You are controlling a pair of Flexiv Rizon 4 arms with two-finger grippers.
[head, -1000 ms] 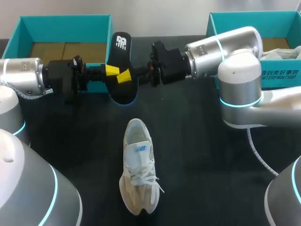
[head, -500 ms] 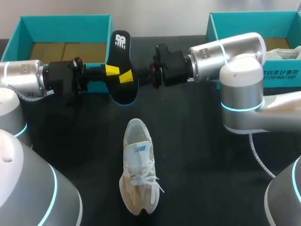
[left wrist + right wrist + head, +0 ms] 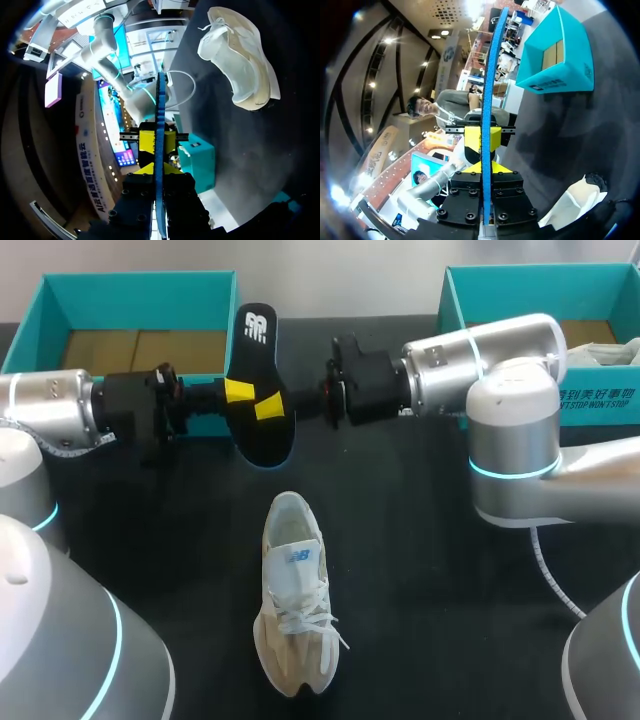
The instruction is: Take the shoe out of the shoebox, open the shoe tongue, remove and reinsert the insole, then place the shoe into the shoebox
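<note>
The right arm [image 3: 470,360] has drawn its fingers [image 3: 268,407] slightly back toward its own side

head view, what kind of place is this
Probably a robot test bench for shoe handling: a shoe on a black table, two teal shoeboxes at the back, left gripper and right gripper clamping one insole.

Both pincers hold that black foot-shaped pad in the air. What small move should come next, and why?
Probably one pincer should open and let go. The left pincer and right pincer are both shut on the black foot-shaped insole from opposite sides, above the table, while the cream lace-up sneaker lies nearer the robot. One arm alone can then carry it down.
</note>
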